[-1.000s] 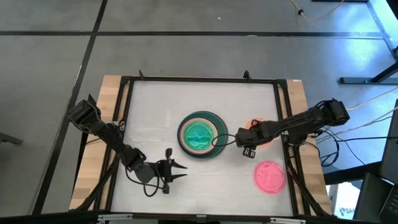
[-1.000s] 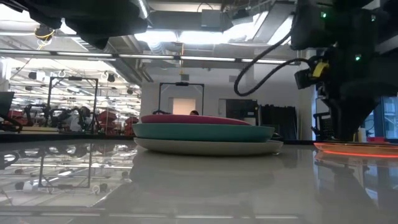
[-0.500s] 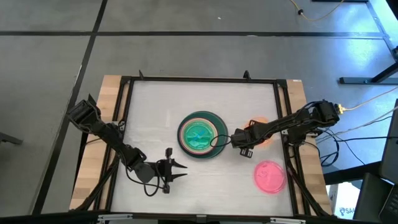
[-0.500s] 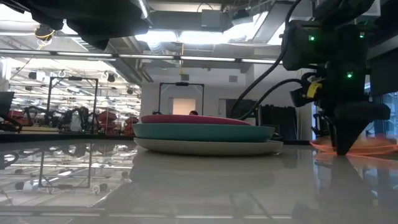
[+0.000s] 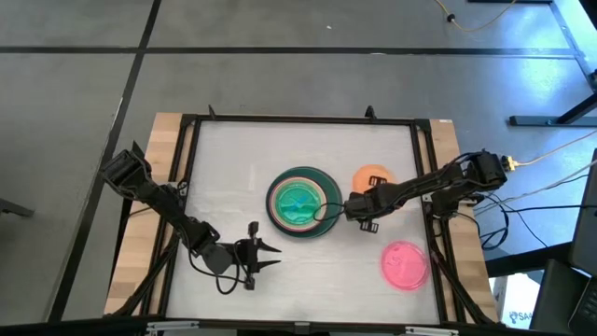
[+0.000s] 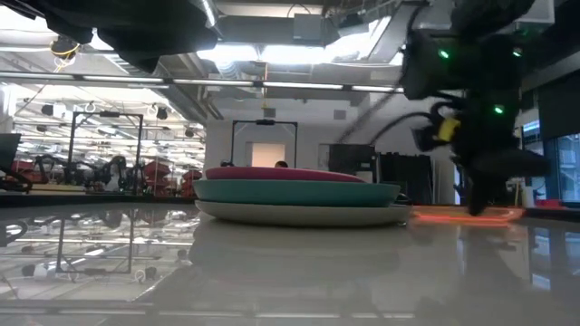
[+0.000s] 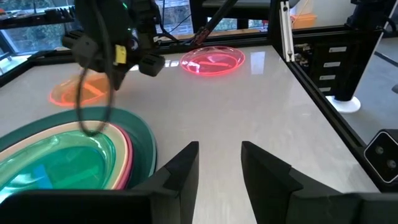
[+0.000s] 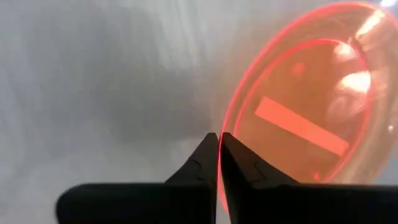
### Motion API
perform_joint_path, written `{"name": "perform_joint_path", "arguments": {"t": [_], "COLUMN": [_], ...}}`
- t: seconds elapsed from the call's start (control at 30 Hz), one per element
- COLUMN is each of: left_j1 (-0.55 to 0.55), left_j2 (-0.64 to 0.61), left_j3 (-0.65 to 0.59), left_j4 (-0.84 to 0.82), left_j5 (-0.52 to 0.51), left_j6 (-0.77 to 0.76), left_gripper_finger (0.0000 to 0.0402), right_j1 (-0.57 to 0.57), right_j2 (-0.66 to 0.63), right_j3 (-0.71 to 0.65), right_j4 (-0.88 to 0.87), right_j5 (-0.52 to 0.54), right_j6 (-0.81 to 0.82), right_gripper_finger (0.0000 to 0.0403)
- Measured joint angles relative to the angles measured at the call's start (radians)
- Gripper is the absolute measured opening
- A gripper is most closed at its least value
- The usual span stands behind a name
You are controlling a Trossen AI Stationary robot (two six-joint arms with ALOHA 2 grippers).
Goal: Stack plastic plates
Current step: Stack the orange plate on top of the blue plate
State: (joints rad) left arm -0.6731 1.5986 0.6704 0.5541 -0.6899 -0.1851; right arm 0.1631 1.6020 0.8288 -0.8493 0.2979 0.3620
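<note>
A stack of plastic plates [image 5: 298,203] sits mid-table, with a dark green plate outermost and peach, teal and green ones showing inside it. An orange plate [image 5: 372,177] lies flat to the right of the stack. A pink plate [image 5: 405,264] lies flat near the front right. My right gripper [image 5: 354,209] is shut, with its fingertips [image 8: 219,138] down at the table at the orange plate's rim. My left gripper [image 5: 273,257] hangs open near the front edge, left of centre, with nothing between its fingers. My right gripper is shut with its tips down right at the orange plate's near rim [image 8: 226,118]. The rim shows between the fingers. The plate lies flat on the table.
The black frame rail [image 5: 424,187] runs along the table's right edge, close behind my right arm. The stack's rim [image 7: 146,140] lies just ahead of my left gripper. Bare white tabletop [image 5: 233,159] stretches across the far left.
My right gripper has come down to the table, shifted a little toward the stack and shut. The orange plate tipped for a moment. It has slid toward the far edge and the left, out from under the arm, and now lies flat.
</note>
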Motion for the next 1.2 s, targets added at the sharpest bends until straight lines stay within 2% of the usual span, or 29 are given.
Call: {"name": "perform_joint_path", "arguments": {"t": [0.47, 0.77, 0.9, 1.13, 1.2], "left_j1": [0.0, 0.0, 0.0, 0.0, 0.0], "left_j2": [0.0, 0.0, 0.0, 0.0, 0.0], "left_j3": [0.0, 0.0, 0.0, 0.0, 0.0], "left_j4": [0.0, 0.0, 0.0, 0.0, 0.0], "left_j5": [0.0, 0.0, 0.0, 0.0, 0.0], "left_j6": [0.0, 0.0, 0.0, 0.0, 0.0], "left_gripper_finger": [0.0114, 0.0114, 0.0114, 0.0114, 0.0114], "right_j1": [0.001, 0.033, 0.08, 0.141, 0.142], "right_j2": [-0.001, -0.002, -0.003, -0.003, -0.003], "right_j3": [0.204, 0.326, 0.347, 0.347, 0.347], "right_j4": [-0.105, -0.059, 0.038, 0.318, 0.386], "right_j5": [0.11, 0.153, 0.152, 0.126, 0.086], "right_j6": [-0.07, -0.148, -0.197, -0.346, -0.37], "right_gripper_finger": [0.0001, 0.0001, 0.0001, 0.0001, 0.0001]}}
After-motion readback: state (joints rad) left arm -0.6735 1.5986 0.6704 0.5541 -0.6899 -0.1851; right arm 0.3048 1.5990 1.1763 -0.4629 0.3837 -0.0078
